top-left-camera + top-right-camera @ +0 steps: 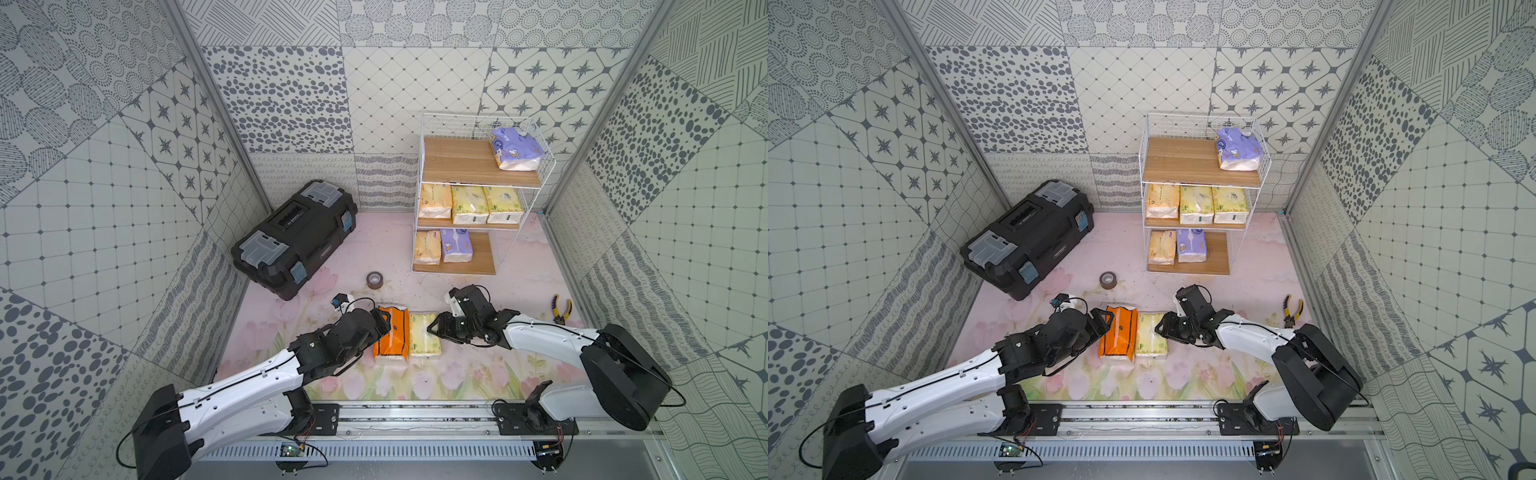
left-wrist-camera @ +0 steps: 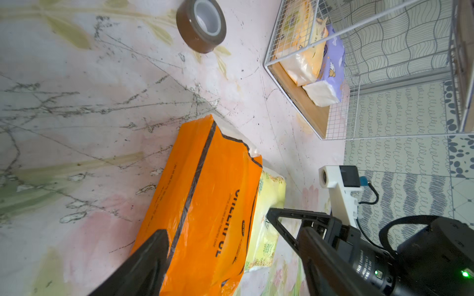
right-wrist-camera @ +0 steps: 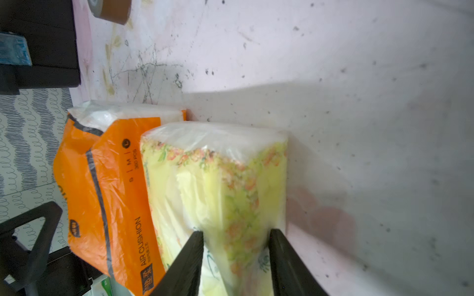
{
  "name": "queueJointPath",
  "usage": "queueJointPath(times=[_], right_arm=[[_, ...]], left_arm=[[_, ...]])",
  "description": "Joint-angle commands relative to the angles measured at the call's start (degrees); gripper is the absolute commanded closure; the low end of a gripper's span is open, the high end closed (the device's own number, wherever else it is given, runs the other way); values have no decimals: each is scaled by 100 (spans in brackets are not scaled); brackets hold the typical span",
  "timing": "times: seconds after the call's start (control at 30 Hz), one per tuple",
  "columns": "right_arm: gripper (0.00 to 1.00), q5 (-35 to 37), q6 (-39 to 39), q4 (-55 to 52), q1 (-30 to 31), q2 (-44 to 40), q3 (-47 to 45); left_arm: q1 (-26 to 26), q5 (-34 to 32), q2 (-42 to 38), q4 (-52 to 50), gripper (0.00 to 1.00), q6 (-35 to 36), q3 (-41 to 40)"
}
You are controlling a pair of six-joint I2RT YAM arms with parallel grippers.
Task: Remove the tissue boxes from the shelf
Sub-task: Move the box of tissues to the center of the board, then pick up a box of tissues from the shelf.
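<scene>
Orange plastic fills the gap between the left gripper's spread jaws. They are above the orange tissue pack without clamping it, and both fingers stand clear of the wrap. The right gripper brackets the top of a pale yellow-green pack, both fingers touching the film. Whether it is squeezing or letting go I cannot tell.

Both packs lie flat, side by side and touching, on the floor well in front of the shelf. Six packs sit on the shelf: a purple one at the right end of its top board, three on its middle board and two on its bottom board.

I judge this to be the set-down of the first pair. To do it well, I would open both jaws fully and lift straight up before swinging toward the shelf, so no finger drags the loose film and shifts a pack. A tape roll lies off the shelf's front left corner, and I would pass above it.
</scene>
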Motion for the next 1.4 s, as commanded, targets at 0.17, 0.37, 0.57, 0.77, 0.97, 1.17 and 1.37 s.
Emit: queueJointPath(times=[0.17, 0.37, 0.57, 0.77, 0.97, 1.17, 1.37], right_arm=[[46, 1912, -205, -1322, -181, -1873, 641], [49, 2433, -910, -2227, -852, -2815, 2109], [51, 2487, -1065, -2354, -1495, -2371, 3722], [52, 2612, -1024, -2389, -1677, -1440, 5324], [46, 3013, -496, -2311, -1861, -806, 6061], [46, 2860, -82, -2121, -2192, -328, 6506], [46, 2756, 96, -2090, -2512, 92, 6940]], left_arm=[[33, 463, -311, 1483, 19, 587, -240], [25, 649, -18, 2232, 13, 640, -134], [25, 736, 269, 2489, 13, 618, -3], [39, 765, 370, 2738, 13, 529, -10], [33, 791, 387, 3015, 13, 455, -109], [31, 817, 345, 3033, 13, 451, -120], [29, 793, 193, 3104, 13, 369, -246]])
